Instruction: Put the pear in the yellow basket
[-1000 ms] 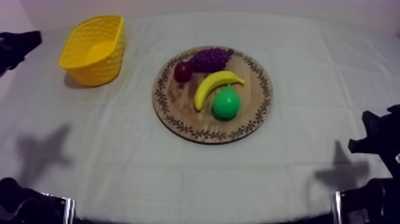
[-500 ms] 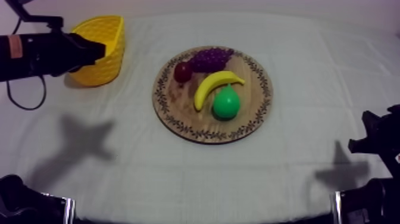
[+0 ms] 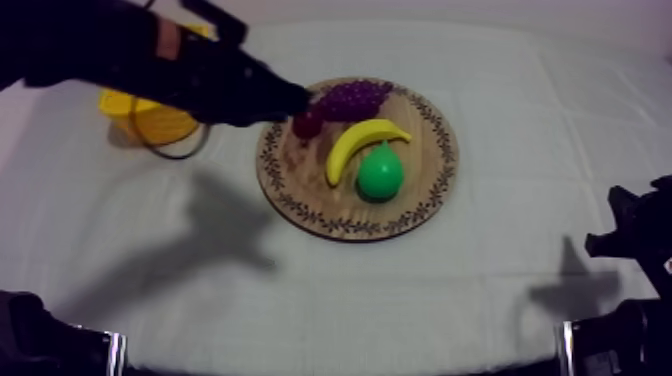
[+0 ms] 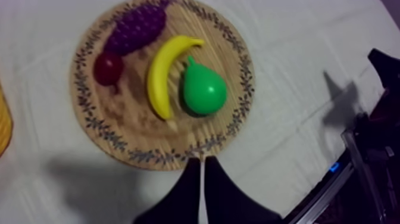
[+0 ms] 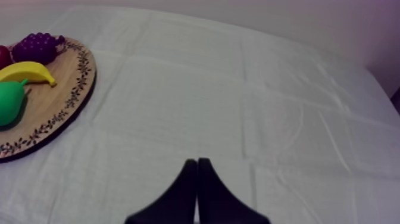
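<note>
The green pear (image 3: 380, 175) lies on the round wooden board (image 3: 420, 205), just below the banana (image 3: 365, 140). The grapes (image 3: 355, 98) and a small red fruit (image 3: 307, 122) sit at the board's far left. My left arm reaches in from the upper left, and my left gripper (image 3: 298, 100) hangs over the board's rim beside the red fruit. In the left wrist view its fingers (image 4: 201, 159) lie together as a wedge, shut on nothing, short of the pear (image 4: 202, 90). My right gripper (image 5: 197, 161) is shut over bare cloth, right of the board (image 5: 59, 101).
The yellow basket (image 3: 150, 118) stands at the far left, largely covered by my left arm. Its edge (image 4: 3, 125) shows beside the board in the left wrist view. The right arm (image 3: 630, 240) rests at the table's right edge.
My left arm has swept from the upper left, across the basket, to the board's left rim. The fruit, the basket and the right arm have not moved.
</note>
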{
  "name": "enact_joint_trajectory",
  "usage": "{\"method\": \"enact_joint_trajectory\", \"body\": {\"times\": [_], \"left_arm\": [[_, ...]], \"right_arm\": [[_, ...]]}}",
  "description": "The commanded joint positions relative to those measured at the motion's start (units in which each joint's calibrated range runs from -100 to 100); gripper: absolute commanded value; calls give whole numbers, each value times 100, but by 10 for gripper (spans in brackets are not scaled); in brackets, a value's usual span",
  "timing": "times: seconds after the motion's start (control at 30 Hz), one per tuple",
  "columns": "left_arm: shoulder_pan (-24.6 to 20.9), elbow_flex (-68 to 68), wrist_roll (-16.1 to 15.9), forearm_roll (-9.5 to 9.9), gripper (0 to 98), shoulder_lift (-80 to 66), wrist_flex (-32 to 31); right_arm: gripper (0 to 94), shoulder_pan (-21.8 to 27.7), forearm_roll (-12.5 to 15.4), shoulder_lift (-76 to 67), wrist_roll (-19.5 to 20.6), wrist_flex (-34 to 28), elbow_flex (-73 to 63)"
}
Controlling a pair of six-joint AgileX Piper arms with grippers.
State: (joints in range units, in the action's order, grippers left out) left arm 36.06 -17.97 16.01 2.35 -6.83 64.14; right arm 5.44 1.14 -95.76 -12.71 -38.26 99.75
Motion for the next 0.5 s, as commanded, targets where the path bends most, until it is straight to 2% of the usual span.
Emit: {"method": "enact_joint_trajectory", "body": {"times": [0.0, 0.1, 0.27, 0.47], "left_arm": [[23, 606, -68, -112, 10, 760, 221], [86, 959, -88, -188, 9, 1138, 467], [182, 1224, -61, -191, 9, 1377, 720], [301, 1067, 66, -9, 9, 1374, 599]], "right_arm": [[3, -1, 0, 1, -1, 3, 3], [3, -1, 0, 1, -1, 3, 3], [3, -1, 0, 1, -1, 3, 3], [3, -1, 0, 1, -1, 3, 3]]}}
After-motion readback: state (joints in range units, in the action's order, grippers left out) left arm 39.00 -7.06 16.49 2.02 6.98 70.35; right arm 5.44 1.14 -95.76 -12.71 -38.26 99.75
